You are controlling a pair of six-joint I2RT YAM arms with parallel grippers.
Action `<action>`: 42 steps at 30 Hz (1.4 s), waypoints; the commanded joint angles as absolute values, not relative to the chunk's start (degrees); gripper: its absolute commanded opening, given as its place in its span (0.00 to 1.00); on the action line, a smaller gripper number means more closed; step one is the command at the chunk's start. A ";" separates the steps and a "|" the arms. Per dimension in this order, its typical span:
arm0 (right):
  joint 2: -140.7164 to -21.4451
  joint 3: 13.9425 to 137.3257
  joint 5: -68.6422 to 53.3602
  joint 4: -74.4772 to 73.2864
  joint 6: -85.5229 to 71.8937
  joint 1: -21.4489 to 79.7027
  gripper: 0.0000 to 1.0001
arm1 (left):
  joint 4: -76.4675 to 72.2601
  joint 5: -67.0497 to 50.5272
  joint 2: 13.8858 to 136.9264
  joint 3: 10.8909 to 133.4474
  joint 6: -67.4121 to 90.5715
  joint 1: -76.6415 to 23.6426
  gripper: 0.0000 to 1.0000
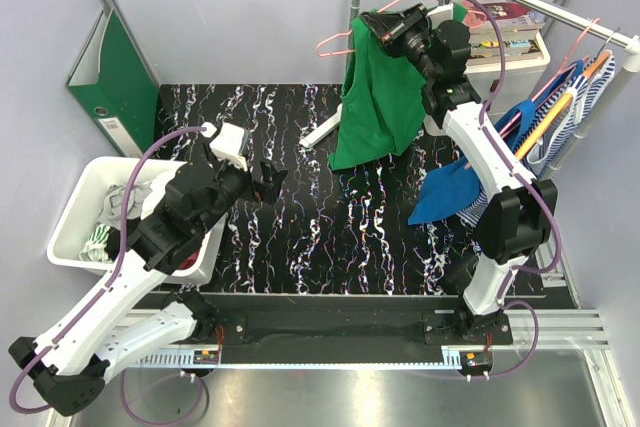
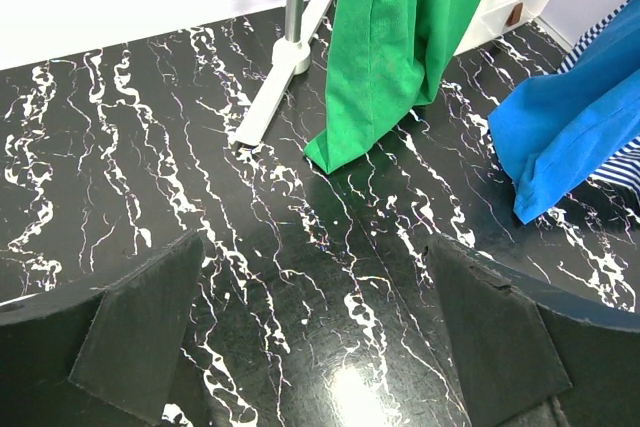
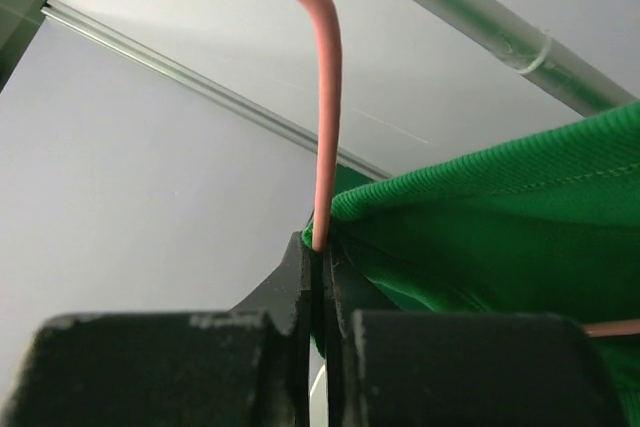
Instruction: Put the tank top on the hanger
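Observation:
The green tank top [image 1: 375, 97] hangs from high up near the rack, its hem touching the black marbled table. My right gripper [image 1: 388, 27] is raised there. In the right wrist view its jaws [image 3: 320, 259] are shut on the thin pink hanger wire [image 3: 324, 127], with a fold of the tank top [image 3: 500, 237] pressed beside them. Part of the hanger [image 1: 338, 43] sticks out left of the top. My left gripper [image 1: 268, 179] is open and empty, high over the table; its view shows the tank top [image 2: 400, 37] ahead, beyond the fingers [image 2: 140, 337].
A metal rail [image 1: 520, 2] crosses the back right, holding a blue garment [image 1: 460, 187], a striped garment [image 1: 590, 97] and an orange hanger [image 1: 545, 122]. The rack's pole and foot [image 2: 290, 47] stand beside the top. A white bin [image 1: 75, 212] of clothes sits left; a green binder [image 1: 115, 82] stands behind it.

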State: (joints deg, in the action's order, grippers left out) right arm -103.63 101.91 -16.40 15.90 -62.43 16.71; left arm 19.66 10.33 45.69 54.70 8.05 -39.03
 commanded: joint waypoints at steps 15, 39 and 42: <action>-97.39 95.19 -12.48 18.38 -59.86 16.35 0.09 | 16.61 7.91 45.26 54.84 8.96 -38.41 0.99; -77.96 81.83 13.17 7.21 -32.81 26.17 1.00 | 16.79 8.17 45.00 54.49 9.84 -37.44 0.99; -76.73 80.60 14.41 6.07 -28.83 29.26 1.00 | 17.31 7.82 45.18 54.58 10.89 -36.21 0.99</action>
